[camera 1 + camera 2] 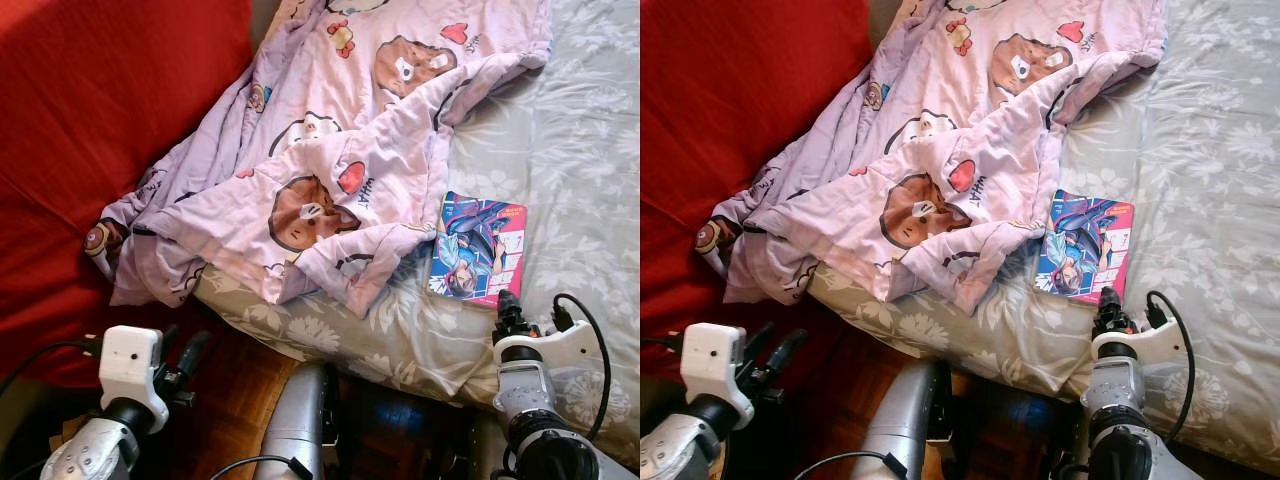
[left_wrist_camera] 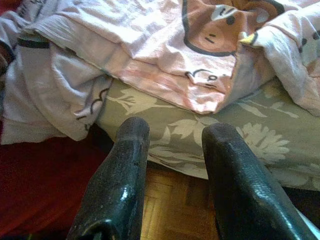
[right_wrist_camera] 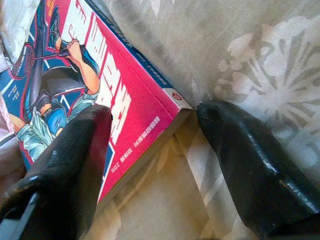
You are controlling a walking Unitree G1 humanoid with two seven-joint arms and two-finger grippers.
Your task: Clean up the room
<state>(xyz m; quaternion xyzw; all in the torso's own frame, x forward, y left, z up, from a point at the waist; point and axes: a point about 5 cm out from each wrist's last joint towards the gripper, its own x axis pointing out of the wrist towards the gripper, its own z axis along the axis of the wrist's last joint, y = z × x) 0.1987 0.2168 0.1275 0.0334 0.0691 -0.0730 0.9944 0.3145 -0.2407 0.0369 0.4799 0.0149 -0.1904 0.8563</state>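
Note:
A colourful manga book (image 1: pixel 478 248) lies flat on the grey floral bed sheet (image 1: pixel 570 160), partly tucked under a rumpled lilac blanket with bear prints (image 1: pixel 330 150). My right gripper (image 1: pixel 509 305) hovers at the book's near corner, open, one finger over the cover (image 3: pixel 120 95) and the other on the sheet. My left gripper (image 1: pixel 180 358) is raised at the bed's left side, open and holding nothing, pointing at the blanket's hanging edge (image 2: pixel 165 65).
A large red cushion or sofa (image 1: pixel 90 130) fills the left side, against the bed. Wooden parquet floor (image 2: pixel 170 210) shows below the mattress edge. The blanket spills over the bed's left edge toward the floor.

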